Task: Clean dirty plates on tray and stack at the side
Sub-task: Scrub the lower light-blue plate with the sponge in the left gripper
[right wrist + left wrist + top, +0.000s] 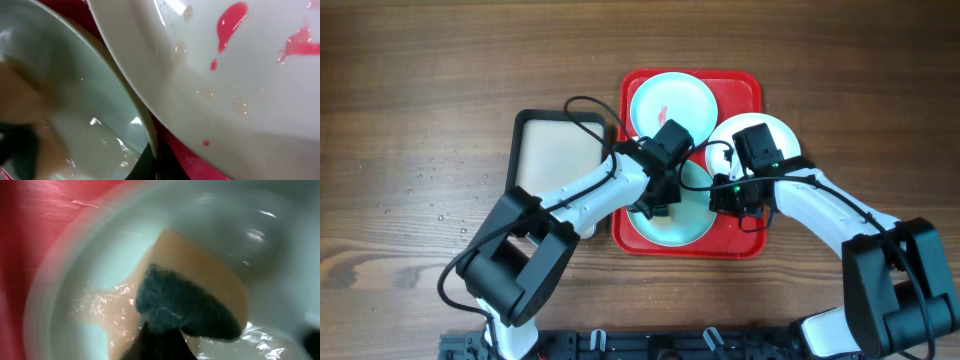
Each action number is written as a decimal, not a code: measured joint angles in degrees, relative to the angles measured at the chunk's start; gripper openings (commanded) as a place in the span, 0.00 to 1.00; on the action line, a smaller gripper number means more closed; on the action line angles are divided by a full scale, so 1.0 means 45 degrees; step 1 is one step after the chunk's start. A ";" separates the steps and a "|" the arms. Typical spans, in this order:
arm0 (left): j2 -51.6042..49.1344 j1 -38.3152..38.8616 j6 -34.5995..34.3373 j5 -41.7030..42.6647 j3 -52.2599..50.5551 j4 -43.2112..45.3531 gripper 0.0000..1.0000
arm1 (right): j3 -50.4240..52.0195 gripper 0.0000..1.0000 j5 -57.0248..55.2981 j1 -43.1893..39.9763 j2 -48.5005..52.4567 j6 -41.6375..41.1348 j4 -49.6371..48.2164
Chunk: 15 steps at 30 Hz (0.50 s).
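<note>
The red tray (748, 86) holds three plates. A light blue plate (672, 102) with a red smear lies at the back. A white plate (768, 132) with red smears (231, 22) lies at the right. A wet light blue plate (685, 226) lies at the front. My left gripper (656, 200) is shut on a tan sponge with a dark green pad (190, 305) and presses it onto the front plate (100, 255). My right gripper (726, 196) is shut on that plate's right rim (150, 135), beside the white plate (250, 85).
A smaller cream tray with a black rim (555, 150) lies left of the red tray, under my left arm. Water droplets (440, 200) dot the wooden table at the left. Foamy water (110, 305) lies in the front plate.
</note>
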State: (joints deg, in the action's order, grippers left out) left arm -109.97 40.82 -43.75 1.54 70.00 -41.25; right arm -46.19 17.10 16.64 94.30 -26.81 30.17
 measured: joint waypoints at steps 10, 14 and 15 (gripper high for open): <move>-0.0092 -0.0597 -0.0525 0.0379 -0.0102 0.1831 0.04 | 0.0000 0.04 0.0053 -0.0053 0.0024 -0.0092 0.0136; -0.0398 0.0379 -0.0704 0.2361 -0.0117 0.3347 0.04 | 0.0000 0.04 0.0044 -0.0068 0.0024 -0.0092 0.0141; -0.0413 0.0549 -0.0777 0.2443 -0.0117 0.3385 0.04 | 0.0000 0.04 0.0044 -0.0068 0.0024 -0.0092 0.0141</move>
State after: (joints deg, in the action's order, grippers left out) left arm -111.83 43.29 -47.24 12.53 69.47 -26.02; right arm -46.19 17.30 16.34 94.41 -27.22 30.81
